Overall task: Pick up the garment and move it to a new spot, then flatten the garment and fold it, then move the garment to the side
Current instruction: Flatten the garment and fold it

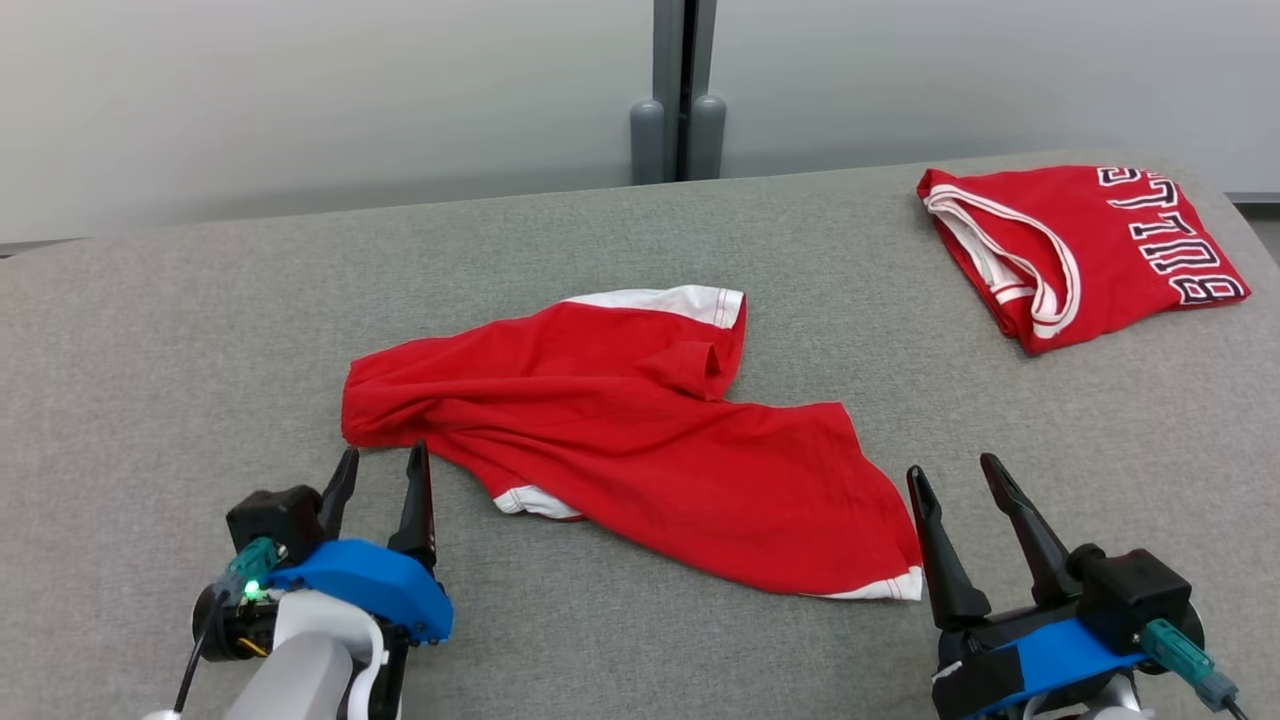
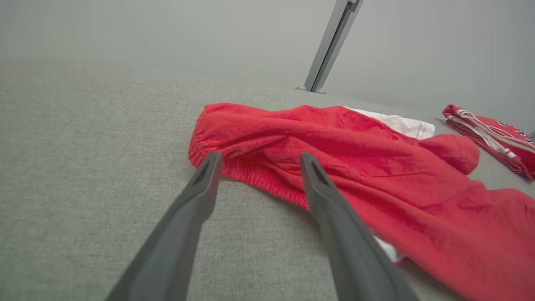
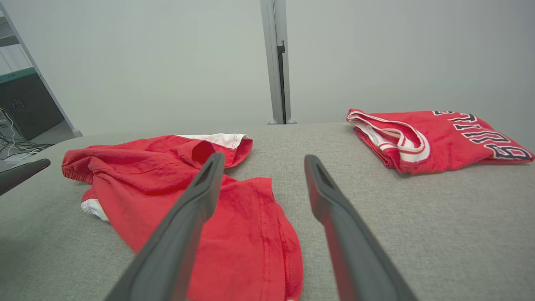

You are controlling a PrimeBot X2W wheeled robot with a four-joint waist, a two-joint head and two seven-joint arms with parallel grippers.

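Lying rumpled at mid-frame, the garment (image 1: 620,450) is unflattened and unfolded.
Flattening, folding and the sideways move remain, I judge. Left gripper (image 1: 383,455), lower left, fingers spread, tips at the waistband (image 2: 250,175), perhaps touching; right gripper (image 1: 950,465), lower right, spread wide beside the hem (image 1: 880,590), holding nothing.

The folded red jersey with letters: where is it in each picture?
Head view: the folded red jersey lies at the upper right, near the table's far edge.
Left wrist view: the jersey is small, at the far right edge, cut off.
Right wrist view: the jersey is at the upper right.
Shared landmark: the grey post behind the table; the jersey sits right of it each time.
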